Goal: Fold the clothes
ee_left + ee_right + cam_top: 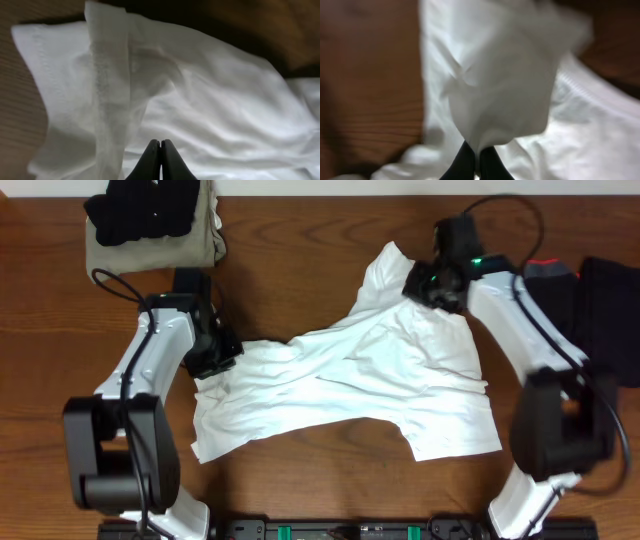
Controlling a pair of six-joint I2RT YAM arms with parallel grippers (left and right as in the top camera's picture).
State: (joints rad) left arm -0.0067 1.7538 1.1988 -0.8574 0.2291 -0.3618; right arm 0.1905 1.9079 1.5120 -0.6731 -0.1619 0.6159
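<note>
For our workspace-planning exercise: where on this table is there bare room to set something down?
Free: the bare table strip at the back, between the folded pile and the white shirt; also the front strip between the shirt's lower edge and the base rail. Crowded: the middle, under the shirt; the right edge, with black clothes.

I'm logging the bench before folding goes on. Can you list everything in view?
white shirt: one, white, spread wrinkled at the table's centre.
black garment: one, black, far left corner, on top of the khaki one.
khaki garment: one, khaki, far left corner, under the black one.
dark garments: count unclear, black, right edge.
table: one, brown wood.
left gripper: one, black fingers, shut, at the shirt's left edge.
right gripper: one, black fingers, shut on bunched shirt cloth.
</note>
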